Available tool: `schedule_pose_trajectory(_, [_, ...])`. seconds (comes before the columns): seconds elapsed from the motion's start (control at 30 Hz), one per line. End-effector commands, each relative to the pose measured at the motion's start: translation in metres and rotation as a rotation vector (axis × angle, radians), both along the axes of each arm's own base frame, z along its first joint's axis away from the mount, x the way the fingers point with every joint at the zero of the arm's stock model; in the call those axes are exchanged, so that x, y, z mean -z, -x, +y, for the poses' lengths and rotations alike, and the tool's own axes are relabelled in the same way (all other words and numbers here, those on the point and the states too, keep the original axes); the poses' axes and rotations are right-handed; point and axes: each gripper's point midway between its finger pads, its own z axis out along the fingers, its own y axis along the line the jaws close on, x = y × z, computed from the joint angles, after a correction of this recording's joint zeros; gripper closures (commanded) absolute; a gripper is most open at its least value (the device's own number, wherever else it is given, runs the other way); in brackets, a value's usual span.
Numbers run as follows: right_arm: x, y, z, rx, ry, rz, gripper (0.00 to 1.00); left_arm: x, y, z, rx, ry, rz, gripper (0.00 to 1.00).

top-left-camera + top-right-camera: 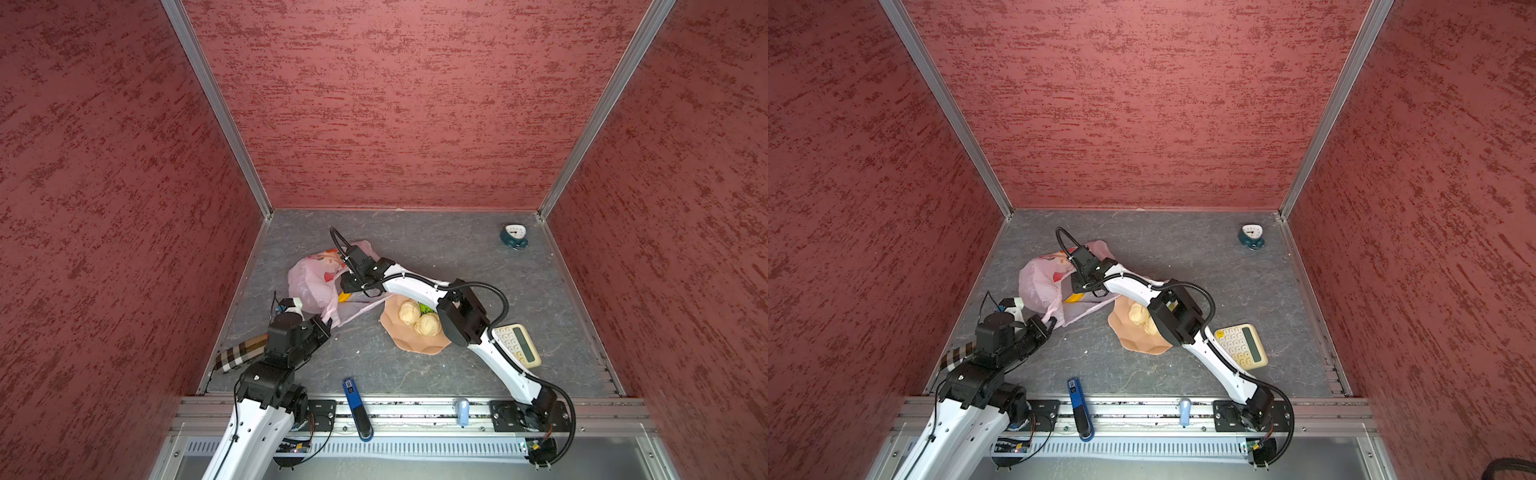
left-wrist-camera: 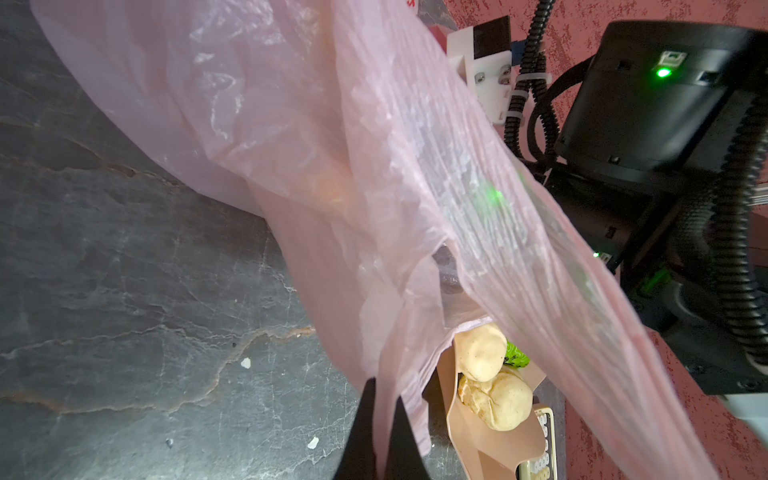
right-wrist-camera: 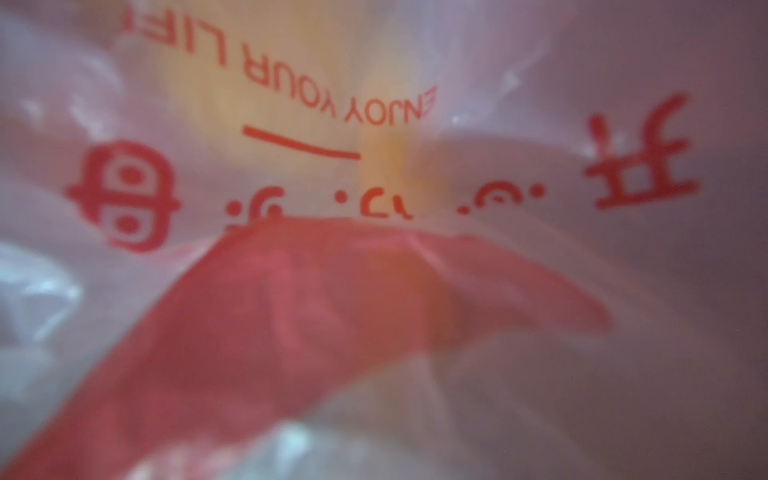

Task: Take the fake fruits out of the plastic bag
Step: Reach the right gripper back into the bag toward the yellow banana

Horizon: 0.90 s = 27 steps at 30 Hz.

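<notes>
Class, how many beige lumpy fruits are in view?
2. One beige fruit lies in the peach bowl, nearer the pink bag; the other touches it, nearer the calculator. Others may hide inside the bag.

Blurred plastic bag (image 3: 540,395) interior, seemingly close-up

Blurred close-up: plastic bag (image 3: 623,374) film fills the whole frame, translucent pink, creased. Red lettering (image 3: 332,95) near frame centre, reversed, reads "ENJOY YOUR LIF". Large red patch (image 3: 311,316) below it; print or object, can't tell. Yellow-orange shape (image 3: 291,62) behind film, unidentifiable.
</notes>
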Motion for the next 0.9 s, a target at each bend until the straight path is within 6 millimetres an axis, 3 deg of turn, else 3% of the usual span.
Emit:
schedule_pose_trajectory(0.0, [0.003, -0.003, -0.004, 0.018, 0.012, 0.004, 0.65, -0.001, -0.003, -0.001, 0.002, 0.004, -0.021, 0.94])
schedule_pose_trajectory(0.13, [-0.025, -0.003, 0.003, 0.003, -0.069, -0.01, 0.72, -0.002, -0.004, 0.0, -0.001, 0.001, -0.025, 0.94])
schedule_pose_trajectory(0.37, [-0.086, -0.011, -0.001, 0.04, -0.21, -0.058, 0.73, -0.005, -0.01, -0.003, 0.007, 0.004, -0.039, 0.94])
schedule_pose_trajectory(0.53, [-0.117, -0.019, -0.006, 0.069, -0.293, -0.072, 0.73, -0.005, -0.013, -0.006, 0.021, 0.009, -0.039, 0.94])
schedule_pose_trajectory(0.7, [-0.12, -0.026, -0.012, 0.098, -0.268, -0.113, 0.73, -0.01, -0.014, -0.007, 0.023, 0.017, -0.053, 0.94])
schedule_pose_trajectory(0.87, [-0.098, -0.036, -0.023, 0.131, -0.169, -0.164, 0.72, -0.021, -0.009, -0.006, 0.023, 0.024, -0.073, 0.94])
